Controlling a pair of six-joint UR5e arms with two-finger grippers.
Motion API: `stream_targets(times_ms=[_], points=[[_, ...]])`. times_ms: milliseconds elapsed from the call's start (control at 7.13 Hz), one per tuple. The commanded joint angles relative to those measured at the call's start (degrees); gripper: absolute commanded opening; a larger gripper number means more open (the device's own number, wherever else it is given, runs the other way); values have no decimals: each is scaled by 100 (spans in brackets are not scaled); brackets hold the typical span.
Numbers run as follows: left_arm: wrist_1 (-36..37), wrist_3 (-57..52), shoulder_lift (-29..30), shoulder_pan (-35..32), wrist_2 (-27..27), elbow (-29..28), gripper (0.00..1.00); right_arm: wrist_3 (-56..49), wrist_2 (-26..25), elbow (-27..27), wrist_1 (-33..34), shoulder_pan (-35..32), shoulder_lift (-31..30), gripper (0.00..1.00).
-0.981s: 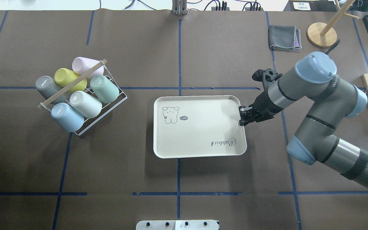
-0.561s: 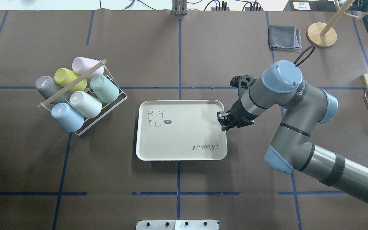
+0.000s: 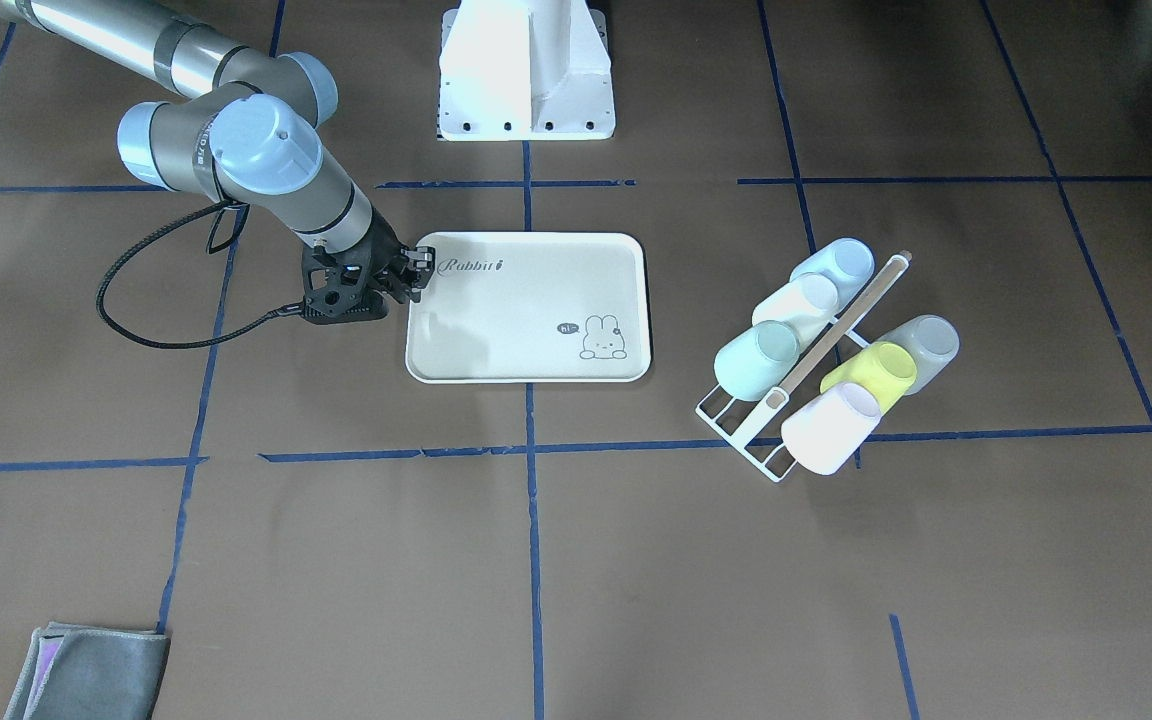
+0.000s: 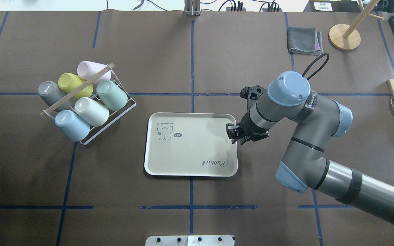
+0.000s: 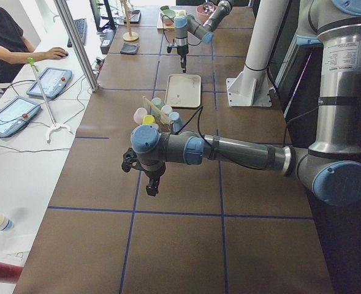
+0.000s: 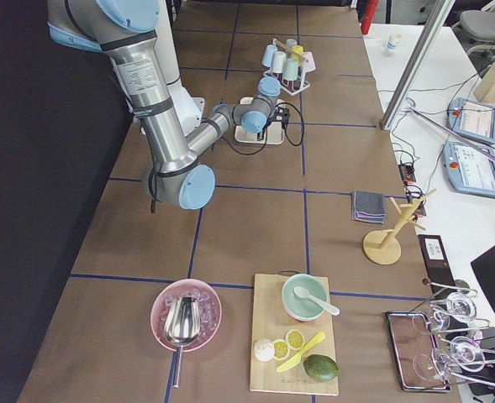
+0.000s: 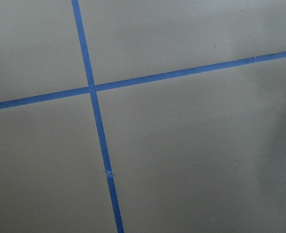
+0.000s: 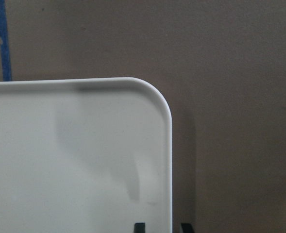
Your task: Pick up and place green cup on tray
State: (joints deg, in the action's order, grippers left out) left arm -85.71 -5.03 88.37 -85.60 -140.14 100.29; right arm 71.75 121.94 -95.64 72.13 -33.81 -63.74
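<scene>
Far out toward the robot's left end of the bench [image 5: 180, 245], the left arm shows only in the side camera at that end. Its left fingers [image 5: 154, 185] point down above the surface, and I cannot tell whether they are spread or pressed together. That arm's wrist camera sees just brown bench crossed by blue tape [image 7: 96, 121]. Next comes a wire rack [image 4: 125, 110] holding six tilted cups. The green cup [image 4: 112, 95] rests in it beside the white cup [image 4: 91, 111], well apart from the tray. The tray [image 4: 190, 153] lies flat at mid-bench, its bunny drawing toward the rack. The right fingers [image 4: 232, 133] are opening around its right rim near the far corner. The overhead view hides how, but the right wrist camera shows one tip inside the rim and one outside. Further right, at the bench's far edge, lie a folded grey cloth [image 4: 304, 40] and a wooden stand [image 4: 344, 37].
</scene>
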Motion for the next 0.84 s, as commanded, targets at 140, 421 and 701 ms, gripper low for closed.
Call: stream_targets(times_ms=[140, 421, 701], points=[[-34, 143, 161, 619, 74, 655, 100, -3, 424, -758, 29, -614, -635, 99], [19, 152, 801, 1474, 101, 1245, 100, -640, 1093, -824, 29, -1468, -1120, 99], [63, 248, 1459, 1887, 423, 1773, 100, -1240, 1146, -824, 20, -1810, -1350, 99]])
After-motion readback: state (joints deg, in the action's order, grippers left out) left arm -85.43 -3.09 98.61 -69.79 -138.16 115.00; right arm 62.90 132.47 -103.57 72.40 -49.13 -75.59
